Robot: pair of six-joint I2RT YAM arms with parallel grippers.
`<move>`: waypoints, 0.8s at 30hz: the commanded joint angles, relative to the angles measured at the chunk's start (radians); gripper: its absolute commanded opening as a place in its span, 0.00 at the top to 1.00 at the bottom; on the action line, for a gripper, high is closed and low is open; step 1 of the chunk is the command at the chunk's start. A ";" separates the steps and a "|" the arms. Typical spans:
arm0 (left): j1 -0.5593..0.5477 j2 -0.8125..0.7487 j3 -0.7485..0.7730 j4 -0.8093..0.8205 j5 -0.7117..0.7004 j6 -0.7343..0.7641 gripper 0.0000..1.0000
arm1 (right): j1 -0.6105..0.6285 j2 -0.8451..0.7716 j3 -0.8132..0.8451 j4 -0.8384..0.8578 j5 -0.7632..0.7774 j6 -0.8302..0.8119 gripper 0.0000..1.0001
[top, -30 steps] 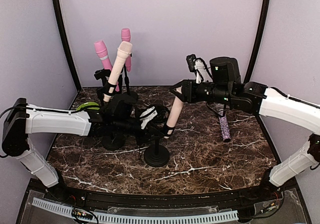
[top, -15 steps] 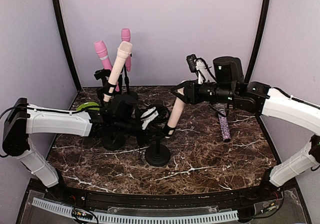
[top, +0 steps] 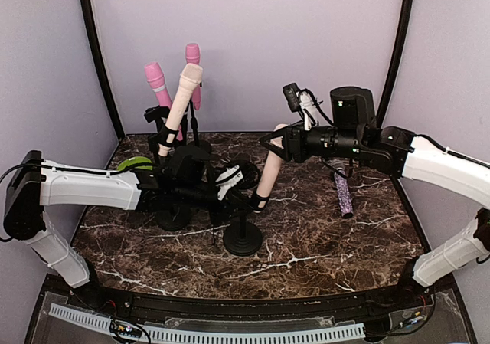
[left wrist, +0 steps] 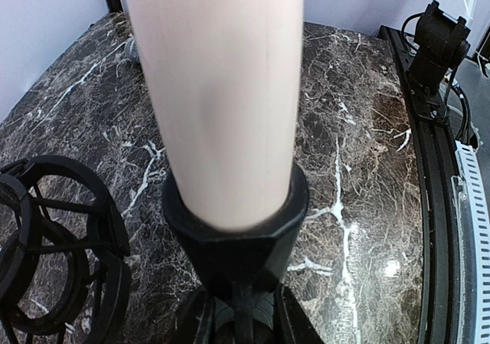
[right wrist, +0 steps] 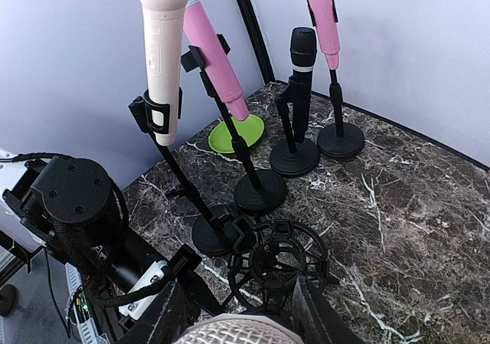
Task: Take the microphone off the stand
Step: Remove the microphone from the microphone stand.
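At table centre, right gripper [top: 276, 139] clamps the beige microphone [top: 268, 175], left gripper [top: 246, 200] pinches its stand [top: 243, 240].

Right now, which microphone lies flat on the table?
The purple one, at the right; the others stand in holders.
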 commanded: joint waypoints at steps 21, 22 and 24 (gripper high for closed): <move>-0.013 0.027 -0.007 -0.092 -0.038 0.050 1.00 | 0.013 0.009 0.130 -0.006 0.328 0.195 0.67; -0.013 0.026 -0.007 -0.092 -0.038 0.050 1.00 | 0.013 0.008 0.130 -0.005 0.326 0.193 0.67; -0.013 0.027 -0.008 -0.093 -0.038 0.050 1.00 | 0.013 0.004 0.125 0.003 0.312 0.183 0.67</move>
